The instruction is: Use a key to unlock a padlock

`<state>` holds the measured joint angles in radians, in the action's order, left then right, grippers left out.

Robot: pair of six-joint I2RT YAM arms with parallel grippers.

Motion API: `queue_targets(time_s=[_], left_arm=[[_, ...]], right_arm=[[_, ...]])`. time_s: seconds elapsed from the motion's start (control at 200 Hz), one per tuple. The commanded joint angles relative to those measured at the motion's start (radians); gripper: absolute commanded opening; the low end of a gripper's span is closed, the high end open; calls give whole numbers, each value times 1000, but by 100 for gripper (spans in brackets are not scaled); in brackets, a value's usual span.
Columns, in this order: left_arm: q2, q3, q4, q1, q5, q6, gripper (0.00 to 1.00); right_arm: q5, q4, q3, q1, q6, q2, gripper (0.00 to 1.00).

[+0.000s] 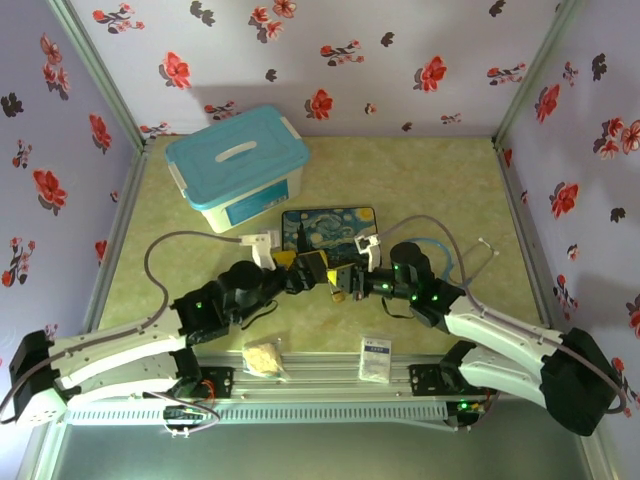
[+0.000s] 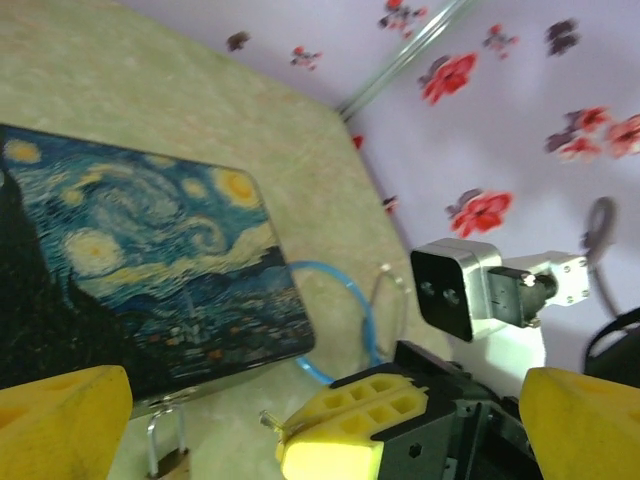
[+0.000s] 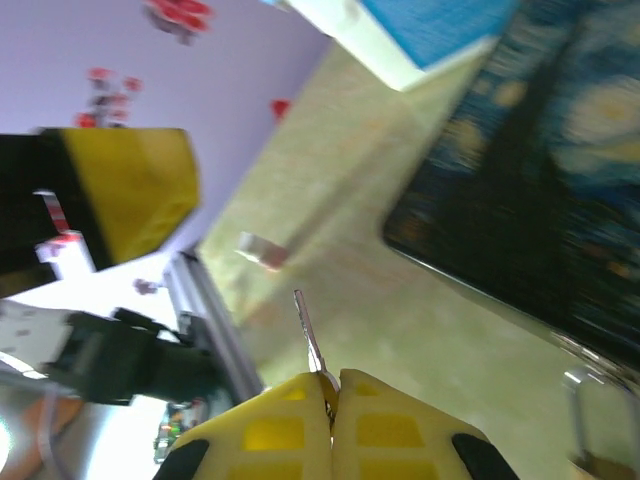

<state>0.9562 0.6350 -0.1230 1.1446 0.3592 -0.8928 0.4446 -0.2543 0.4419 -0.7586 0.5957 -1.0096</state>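
The padlock (image 2: 166,456), brass with a thin silver shackle, sits low in the left wrist view beside the painted tin's edge, close to my left gripper's left finger (image 2: 62,423). It shows again at the lower right of the right wrist view (image 3: 588,440). My left gripper (image 2: 325,405) is open, its yellow fingers wide apart and nothing gripped between them. My right gripper (image 3: 333,385) is shut on the key (image 3: 308,330), whose thin blade sticks out past the fingertips. In the left wrist view the key's tip (image 2: 268,420) points toward the padlock but stays apart from it. Both grippers (image 1: 300,268) (image 1: 345,282) meet in front of the tin.
The painted Starry Night tin (image 1: 328,228) lies flat just beyond the grippers. A blue-lidded plastic box (image 1: 237,165) stands at the back left. A white packet (image 1: 375,358) and a crumpled bag (image 1: 265,357) lie near the front rail. A blue cable loop (image 2: 345,300) hangs by the right arm.
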Motion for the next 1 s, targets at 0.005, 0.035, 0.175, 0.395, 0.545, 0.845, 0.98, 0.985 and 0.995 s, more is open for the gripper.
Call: queue_targets(time_s=[0.005,0.035,0.175,0.395,0.545,0.845,0.98,0.985,0.995], left_arm=[[111,37,117,-5,-22,26,96],[142,44,104,-6,-46,28,93],[264,56,12,-5,-116,21,83],[445,49,-103,-7,-148,14,83],[531,73,-105,-11,-149,28,82],[698,88,-188,-12,-134,13,65],[723,105,-149,-10,-88,11,54],[723,107,-146,-11,-86,10,55],[723,107,-139,-10,-83,9,55]], right_arm=[[-186,267,21,7,-57,29,3],[-225,312,25,9,-58,34,3],[-317,426,14,40,-63,62,2],[-377,476,-11,78,-77,81,3],[-388,494,-13,82,-86,80,3],[-404,507,-22,82,-75,107,3],[-399,502,-37,82,-67,151,3],[-399,502,-36,82,-67,152,3],[-400,503,-37,82,-65,155,3]])
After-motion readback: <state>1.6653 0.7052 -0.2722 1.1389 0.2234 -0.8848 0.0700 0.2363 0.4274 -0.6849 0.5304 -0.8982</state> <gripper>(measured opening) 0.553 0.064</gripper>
